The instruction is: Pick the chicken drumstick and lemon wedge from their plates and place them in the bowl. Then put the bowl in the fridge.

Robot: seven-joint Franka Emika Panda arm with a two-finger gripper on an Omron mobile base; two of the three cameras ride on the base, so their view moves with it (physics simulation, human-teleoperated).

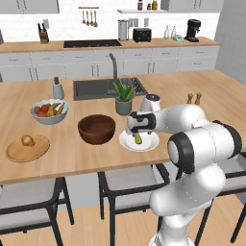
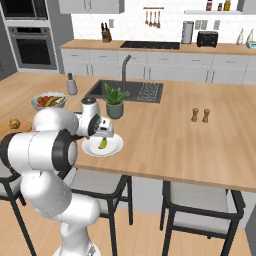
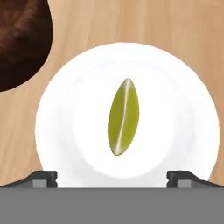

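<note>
**Open gripper poised over the lemon wedge on the white dish**

From my seat I see the two-finger gripper (image 3: 112, 175) hanging above the glossy white shallow dish (image 3: 57, 131), its two dark fingertips (image 3: 43, 177) spread wide apart at the bottom of the hand view, holding nothing. Between them, in the middle of the dish, lies the small yellow-green lemon wedge (image 3: 123, 117), long axis roughly upright in that view, with a pale seam down its centre. The wedge is untouched; the fingertips stand clear of it on either side.

In the left base view the white arm reaches over the light-wood island counter (image 1: 192, 81) and the hand sits directly over the white dish (image 1: 127, 141), with the wedge (image 1: 138, 139) just showing beneath it. The deep round dark-brown wooden bowl (image 1: 96, 129) stands just beside the dish on its left, apart from it; its rim also fills the upper left corner of the hand view. Further left, near the counter's front edge, the flat light-wood disc plate (image 1: 28, 148) carries the small golden-brown chicken drumstick (image 1: 28, 140).

Behind those I see a pale grey-blue fruit bowl (image 1: 49, 111) with red and yellow fruit, a small potted green plant (image 1: 124, 97) by the dark sink (image 1: 96, 88), and a pair of brown salt and pepper shakers (image 2: 200, 115) well off to the right.

I can read no brand, label or writing on anything here.
</note>
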